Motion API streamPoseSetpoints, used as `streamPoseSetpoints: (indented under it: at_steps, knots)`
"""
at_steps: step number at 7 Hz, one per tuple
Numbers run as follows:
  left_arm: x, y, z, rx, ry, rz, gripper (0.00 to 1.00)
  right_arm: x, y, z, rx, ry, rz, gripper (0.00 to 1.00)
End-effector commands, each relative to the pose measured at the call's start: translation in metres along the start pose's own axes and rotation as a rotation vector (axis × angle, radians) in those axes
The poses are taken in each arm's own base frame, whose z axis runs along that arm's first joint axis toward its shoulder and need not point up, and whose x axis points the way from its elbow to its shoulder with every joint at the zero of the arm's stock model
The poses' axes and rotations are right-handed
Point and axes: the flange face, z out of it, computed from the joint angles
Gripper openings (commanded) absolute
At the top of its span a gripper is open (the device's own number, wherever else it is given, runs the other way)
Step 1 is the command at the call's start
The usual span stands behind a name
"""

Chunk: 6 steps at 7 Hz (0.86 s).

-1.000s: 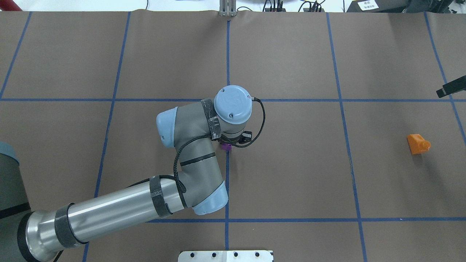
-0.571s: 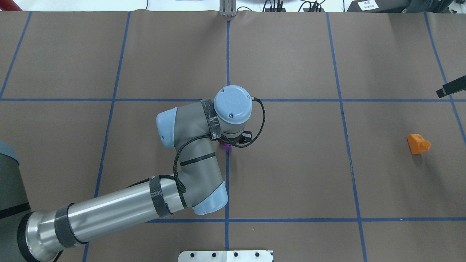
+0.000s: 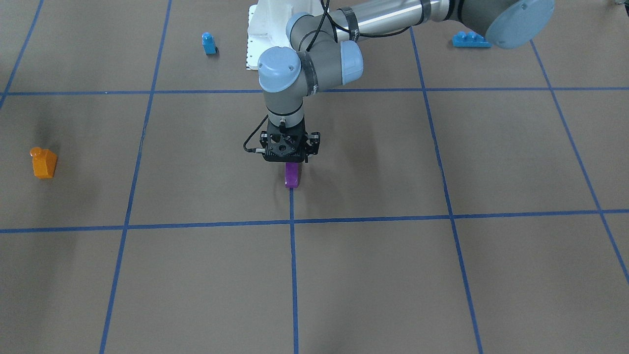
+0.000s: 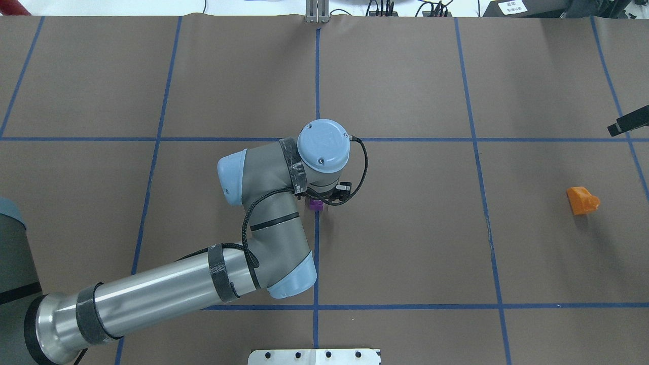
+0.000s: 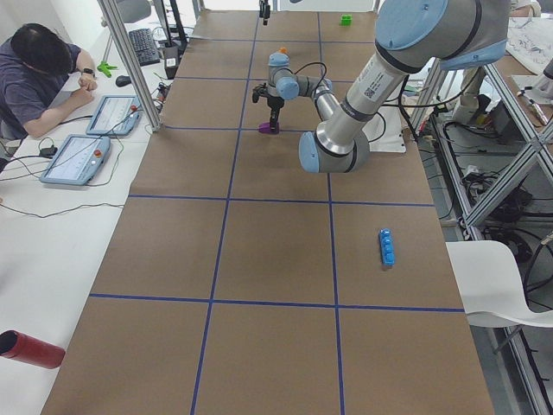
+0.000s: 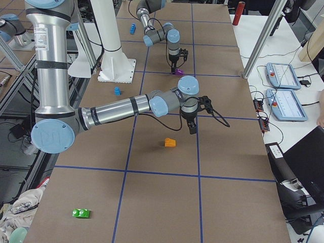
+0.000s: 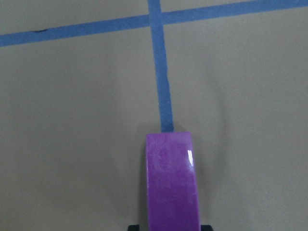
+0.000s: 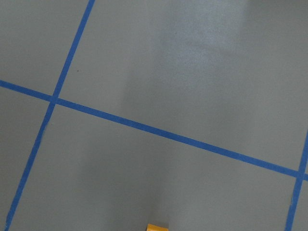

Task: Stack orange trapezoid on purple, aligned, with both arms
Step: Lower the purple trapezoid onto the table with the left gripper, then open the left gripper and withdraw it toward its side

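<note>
My left tool (image 3: 291,163) releases the purple brick (image 3: 292,177) at the desk (image 3: 442,275) centre; my right tool (image 6: 193,127) hovers near the orange trapezoid (image 6: 170,143), width I cannot tell.

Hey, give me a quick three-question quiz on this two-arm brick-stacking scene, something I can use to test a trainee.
1. True or false: the orange trapezoid lies on the table, apart from the purple brick.
2. Pick one: the left gripper is A) empty, B) shut on the purple brick, C) shut on the orange trapezoid.
3. Fill in: the purple brick is over a ____ tape line.
Key: 1 true; 2 A; 3 blue.
</note>
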Motion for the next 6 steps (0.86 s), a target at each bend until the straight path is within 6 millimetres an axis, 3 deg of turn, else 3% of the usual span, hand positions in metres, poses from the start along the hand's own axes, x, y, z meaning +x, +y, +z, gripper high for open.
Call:
streamPoseSetpoints:
  at_steps: [1, 2, 3, 5, 6]
  knots:
    - [-0.023, -0.018, -0.034, 0.031, 0.031, 0.034, 1.00, 0.008, 0.012, 0.005, -0.016, 0.006, 0.032, 1.00]
    - [-0.070, -0.019, -0.048, 0.001, 0.050, 0.099, 1.00, 0.009, 0.017, 0.005, -0.016, 0.005, 0.121, 1.00]
    - [-0.142, -0.017, -0.071, -0.021, 0.088, 0.161, 1.00, 0.015, 0.033, 0.009, 0.008, -0.004, 0.162, 1.00]
    - [-0.320, -0.011, -0.107, -0.050, 0.127, 0.310, 1.00, 0.018, 0.074, 0.025, 0.049, -0.033, 0.183, 1.00]
    - [-0.401, -0.020, -0.118, -0.060, 0.127, 0.375, 1.00, 0.017, 0.083, 0.031, 0.037, -0.037, 0.195, 1.00]
